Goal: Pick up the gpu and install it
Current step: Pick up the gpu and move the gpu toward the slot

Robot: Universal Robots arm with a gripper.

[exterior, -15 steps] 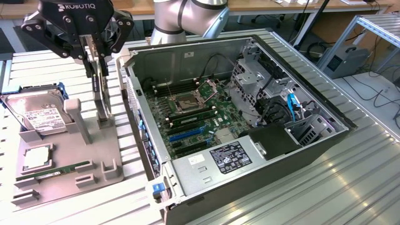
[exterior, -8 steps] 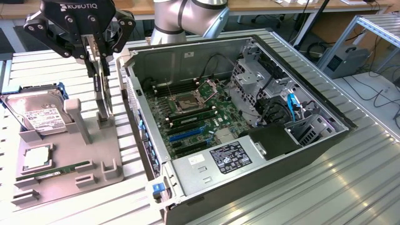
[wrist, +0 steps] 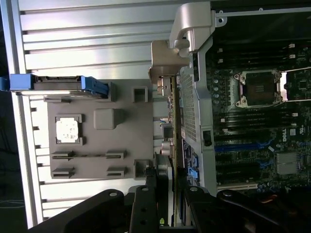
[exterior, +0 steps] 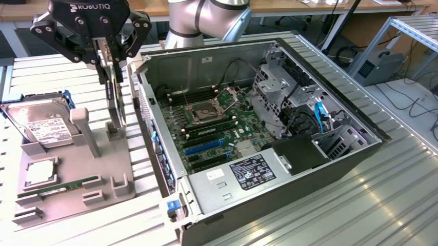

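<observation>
The gripper point(exterior: 111, 61) is clamping the gpu point(exterior: 115, 100), fingers pinching the thin card from both faces. The card is held on edge in the jaws, long axis about level and edge-on to the exterior view. In the wrist view the gripper point(wrist: 165, 187) is looking down the gpu point(wrist: 165, 128), a narrow strip with its ports showing.

Its lower edge is up in the air between the grey stand point(exterior: 68, 189) and the case wall, clear of the stand.

Now the relation that matters. The open case point(exterior: 287, 205) is lying just beside the stand, toward the exterior view's right, with its near wall standing between the card and the board point(exterior: 212, 133). The blue slots point(exterior: 205, 146) are lying low on that board, well below the gripper and across that wall. In the wrist view the card's edge is running along the case wall and, by the look of it, crosswise to the slots point(wrist: 243, 145).

Further out, toward the bench's point(exterior: 383, 205) edge on the exterior view's left, the hard drive point(exterior: 41, 125) is leaning in its cradle. The RAM stick point(exterior: 58, 188) is lying along the stand's front.
</observation>
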